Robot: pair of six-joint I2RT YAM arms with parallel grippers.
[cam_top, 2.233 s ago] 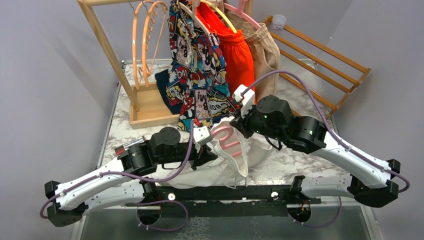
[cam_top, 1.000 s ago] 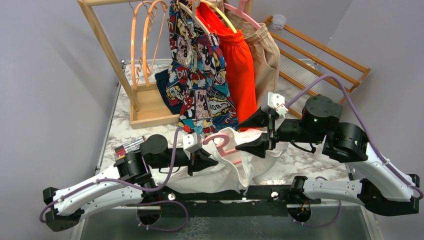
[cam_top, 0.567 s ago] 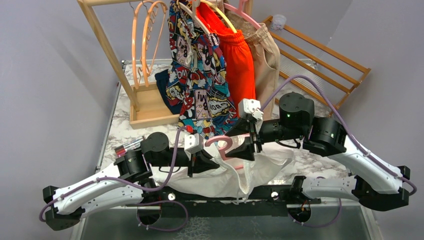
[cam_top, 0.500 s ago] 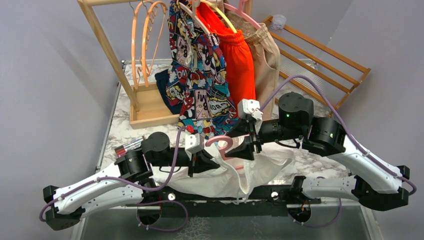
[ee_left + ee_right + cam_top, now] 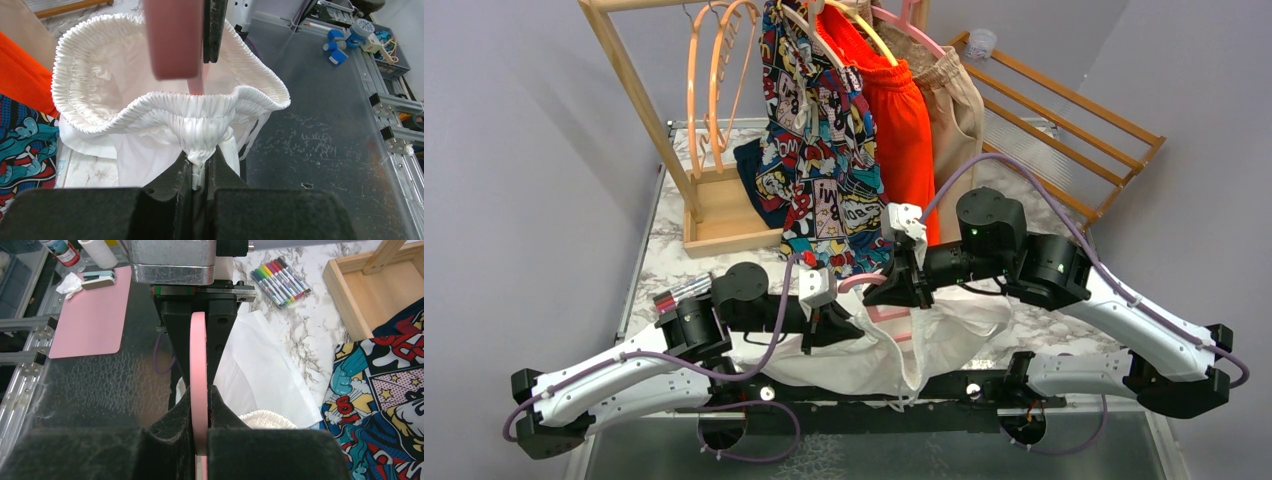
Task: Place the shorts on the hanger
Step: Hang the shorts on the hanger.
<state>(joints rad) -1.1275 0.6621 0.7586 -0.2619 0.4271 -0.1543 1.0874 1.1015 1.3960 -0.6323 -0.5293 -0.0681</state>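
Pinching the gathered waistband, the left gripper (image 5: 200,162) is seen closed on the shorts (image 5: 125,100), which are held open-mouthed over the table (image 5: 662,240) near its front edge. The hanger (image 5: 198,355) is clamped edge-on in the narrowed right gripper (image 5: 200,400), at the waistband opening. A wooden tray (image 5: 724,215) at the rack's foot is overlapped at its right side by dark blue fabric (image 5: 752,170). Markers (image 5: 277,275) are laid on the marble outside it.
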